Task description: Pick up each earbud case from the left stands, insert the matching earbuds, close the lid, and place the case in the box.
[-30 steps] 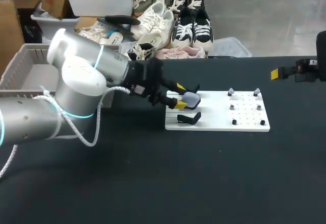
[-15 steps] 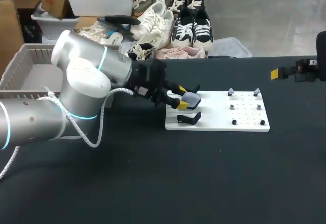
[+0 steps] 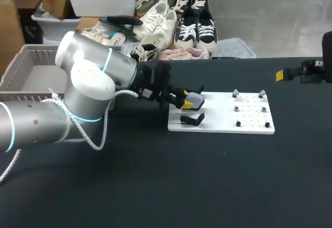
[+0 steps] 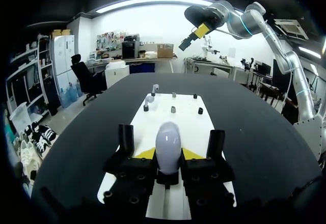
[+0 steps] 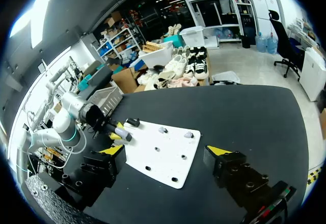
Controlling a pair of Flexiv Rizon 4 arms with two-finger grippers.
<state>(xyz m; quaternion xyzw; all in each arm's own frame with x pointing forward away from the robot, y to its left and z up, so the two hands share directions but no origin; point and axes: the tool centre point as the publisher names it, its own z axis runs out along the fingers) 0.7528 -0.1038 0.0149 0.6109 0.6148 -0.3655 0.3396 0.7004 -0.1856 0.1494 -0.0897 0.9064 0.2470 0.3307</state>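
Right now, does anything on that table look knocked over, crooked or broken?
Nothing stands out. The white board lies flat, two earbuds sit on its far pegs, and the left gripper is shut on the earbud case. The black stand beside it is empty.

We see a matte black table [image 3: 155, 186] that fills most of the head view, with its far edge running straight across. On it, right of the middle, a flat white rectangular board [image 3: 254, 128] lies square to that edge. A grid of small dark holes [image 3: 251, 105] dots the board's right half.
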